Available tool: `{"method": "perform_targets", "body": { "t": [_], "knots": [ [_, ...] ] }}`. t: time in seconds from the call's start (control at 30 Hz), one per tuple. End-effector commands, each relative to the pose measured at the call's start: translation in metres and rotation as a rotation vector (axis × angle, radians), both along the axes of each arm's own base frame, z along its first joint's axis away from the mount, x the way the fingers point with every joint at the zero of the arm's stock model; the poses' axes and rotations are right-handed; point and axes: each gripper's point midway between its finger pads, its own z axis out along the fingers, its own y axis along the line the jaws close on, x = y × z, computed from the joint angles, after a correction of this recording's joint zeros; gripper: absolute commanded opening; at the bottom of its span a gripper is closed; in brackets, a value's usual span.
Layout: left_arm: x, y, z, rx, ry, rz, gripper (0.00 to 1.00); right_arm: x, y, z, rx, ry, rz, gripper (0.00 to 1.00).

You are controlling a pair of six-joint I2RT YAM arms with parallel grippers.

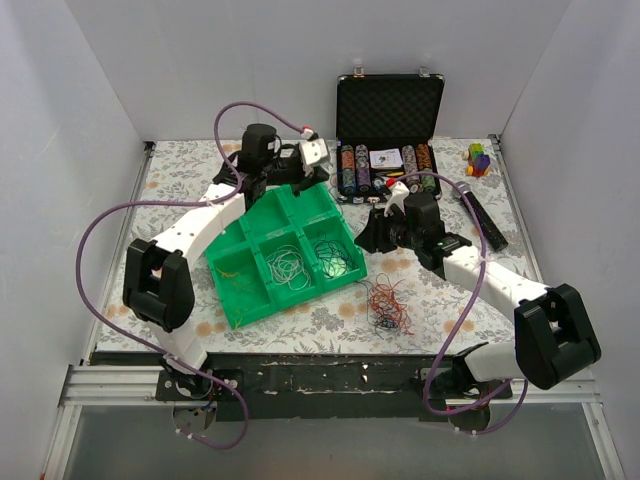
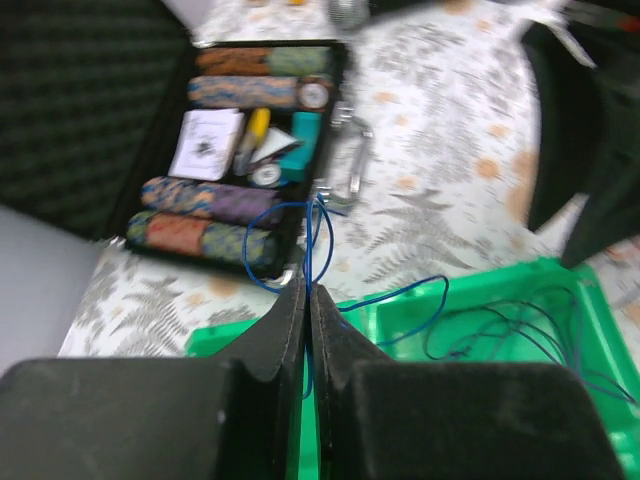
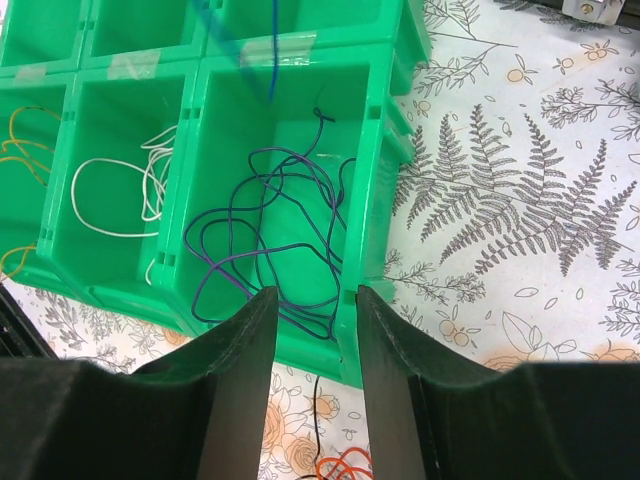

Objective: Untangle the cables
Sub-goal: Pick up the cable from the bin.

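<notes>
Flower-patterned table (image 1: 530, 215) enclosed by white walls (image 1: 100, 80); an open case (image 1: 388, 110) stands at the far edge. The green tray (image 1: 265, 215) holds a white cable (image 3: 110, 200), a purple cable (image 3: 270, 230) and a yellow cable (image 3: 18, 150) in separate compartments. A tangled heap (image 1: 387, 305) of thin red, orange and black cables lies on the table just beside the tray's near right corner. The left gripper (image 2: 307, 290), fingers pressed together, pinches a thin blue cable (image 2: 309, 250) that loops and trails into the tray. The right gripper (image 3: 315, 295), fingers spread and holding nothing, hovers above the purple cable.
</notes>
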Motion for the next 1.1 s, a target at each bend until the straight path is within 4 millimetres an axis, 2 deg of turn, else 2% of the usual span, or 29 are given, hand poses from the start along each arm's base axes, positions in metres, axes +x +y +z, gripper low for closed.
{"method": "perform_targets", "body": {
  "t": [0.0, 0.1, 0.13, 0.3, 0.47, 0.53, 0.57, 0.6, 0.67, 0.73, 0.87, 1.0, 1.07],
  "knots": [
    [0.04, 0.032, 0.063, -0.191, -0.003, 0.284, 0.0, 0.01, 0.014, 0.022, 0.069, -0.056, 0.021, 0.46],
    [0.036, 0.045, 0.098, -0.265, -0.016, 0.317, 0.0, 0.013, 0.024, 0.027, 0.075, -0.067, 0.038, 0.46],
    [0.031, 0.049, 0.121, -0.303, -0.063, 0.317, 0.0, 0.013, 0.026, 0.026, 0.073, -0.066, 0.045, 0.46],
    [0.013, 0.081, 0.193, -0.422, -0.243, 0.403, 0.0, 0.013, 0.032, 0.013, 0.059, -0.046, 0.049, 0.46],
    [0.015, 0.131, 0.235, -0.53, -0.351, 0.602, 0.0, 0.01, 0.029, 0.002, 0.045, -0.038, 0.034, 0.46],
    [0.025, 0.155, 0.238, -0.552, -0.331, 0.682, 0.0, 0.011, 0.027, 0.001, 0.041, -0.042, 0.027, 0.46],
    [0.034, 0.173, 0.236, -0.559, -0.307, 0.742, 0.0, 0.011, 0.027, 0.003, 0.04, -0.049, 0.024, 0.46],
    [0.038, 0.18, 0.233, -0.564, -0.275, 0.769, 0.0, 0.012, 0.026, 0.004, 0.038, -0.053, 0.017, 0.46],
    [0.051, 0.212, 0.221, -0.561, -0.214, 0.86, 0.0, 0.012, 0.023, 0.009, 0.038, -0.068, 0.009, 0.46],
    [0.055, 0.228, 0.207, -0.538, -0.166, 0.905, 0.0, 0.011, 0.022, 0.012, 0.04, -0.078, 0.006, 0.46],
    [0.037, 0.232, 0.185, -0.478, -0.156, 0.88, 0.0, 0.006, 0.019, 0.017, 0.045, -0.092, 0.005, 0.46],
    [0.012, 0.228, 0.175, -0.452, -0.164, 0.847, 0.0, 0.005, 0.015, 0.019, 0.043, -0.101, -0.005, 0.46],
    [0.005, 0.228, 0.161, -0.424, -0.15, 0.845, 0.0, 0.003, 0.014, 0.019, 0.042, -0.103, -0.008, 0.46]
  ]
}}
